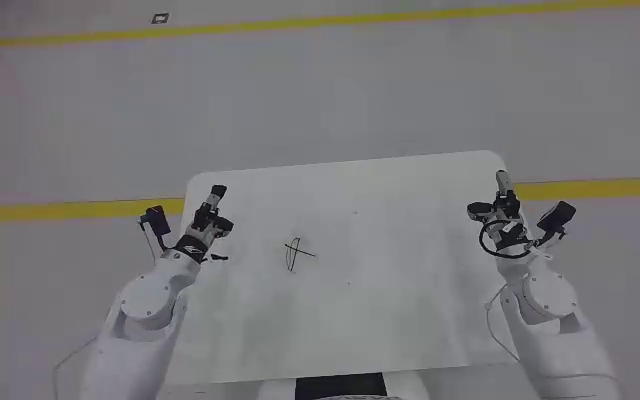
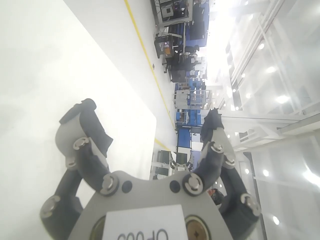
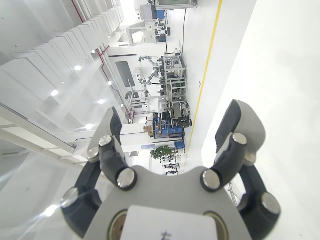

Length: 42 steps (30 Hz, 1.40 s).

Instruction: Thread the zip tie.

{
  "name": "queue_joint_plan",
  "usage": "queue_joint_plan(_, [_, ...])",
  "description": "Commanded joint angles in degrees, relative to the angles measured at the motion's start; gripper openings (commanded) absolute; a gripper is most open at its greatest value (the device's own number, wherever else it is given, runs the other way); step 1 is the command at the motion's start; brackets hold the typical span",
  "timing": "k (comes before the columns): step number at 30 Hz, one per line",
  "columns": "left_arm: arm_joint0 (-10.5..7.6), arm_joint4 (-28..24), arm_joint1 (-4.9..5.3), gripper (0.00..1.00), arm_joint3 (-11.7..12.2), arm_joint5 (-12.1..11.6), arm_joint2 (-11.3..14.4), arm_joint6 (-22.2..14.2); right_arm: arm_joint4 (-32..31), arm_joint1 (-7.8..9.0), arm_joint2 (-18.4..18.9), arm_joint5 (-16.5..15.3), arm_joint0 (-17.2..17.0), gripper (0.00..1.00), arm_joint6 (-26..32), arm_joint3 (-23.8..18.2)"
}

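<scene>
White table (image 1: pixel 420 300) on pale floor crossed by yellow lines (image 1: pixel 300 22), black zip tie (image 1: pixel 295 254) lay curled on the tabletop left of centre, left gripper (image 2: pixel 150 111) hung at left edge, fingers spread, empty, right gripper (image 3: pixel 172 108) at right edge, likewise spread, both well apart from tie

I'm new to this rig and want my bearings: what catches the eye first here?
A thin black zip tie lies curled near the middle of the white table. The left gripper and the right gripper sit at opposite side edges of the table, both open, empty and well apart from the zip tie.
</scene>
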Motion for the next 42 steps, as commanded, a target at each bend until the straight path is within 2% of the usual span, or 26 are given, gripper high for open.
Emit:
queue_joint_plan(1, [-4.28,6.8,0.44,1.0,0.0,3.6,3.7,-10.0,0.0,0.0,0.0,0.0,0.0,1.0,0.0,0.0])
queue_joint_plan(3, [-7.86,11.1,0.67,1.0,1.9,7.9,6.4,-14.4,0.0,0.0,0.0,0.0,0.0,1.0,0.0,0.0])
queue_joint_plan(4, [-9.05,13.5,0.72,1.0,2.2,8.0,7.3,-14.3,0.0,0.0,0.0,0.0,0.0,1.0,0.0,0.0])
queue_joint_plan(14, [-9.1,13.6,0.73,1.0,2.1,7.7,7.3,-14.3,0.0,0.0,0.0,0.0,0.0,1.0,0.0,0.0])
queue_joint_plan(15, [-9.27,14.7,0.84,1.0,2.0,6.6,7.7,-15.2,0.0,0.0,0.0,0.0,0.0,1.0,0.0,0.0])
queue_joint_plan(18, [-11.88,18.5,1.17,1.0,2.3,6.8,9.1,-19.1,0.0,0.0,0.0,0.0,0.0,1.0,0.0,0.0])
queue_joint_plan(21, [-15.59,23.1,1.44,1.0,2.7,9.2,11.8,-24.6,0.0,0.0,0.0,0.0,0.0,1.0,0.0,0.0])
queue_joint_plan(23, [-18.39,26.6,1.61,1.0,3.4,12.2,14.1,-29.2,0.0,0.0,0.0,0.0,0.0,1.0,0.0,0.0])
queue_joint_plan(24, [-19.26,28.4,1.7,1.0,4.1,12.2,15.0,-31.1,0.0,0.0,0.0,0.0,0.0,1.0,0.0,0.0])
queue_joint_plan(25, [-19.93,30.4,1.8,1.0,3.8,12.2,15.5,-31.8,0.0,0.0,0.0,0.0,0.0,1.0,0.0,0.0])
queue_joint_plan(35, [-20.0,31.1,1.83,1.0,3.6,11.7,15.9,-32.3,0.0,0.0,0.0,0.0,0.0,1.0,0.0,0.0])
queue_joint_plan(37, [-21.88,34.9,1.94,1.0,3.9,12.1,18.3,-35.1,0.0,0.0,0.0,0.0,0.0,1.0,0.0,0.0])
queue_joint_plan(42, [-26.9,41.2,1.75,1.0,6.6,12.2,23.4,-43.4,0.0,0.0,0.0,0.0,0.0,1.0,0.0,0.0])
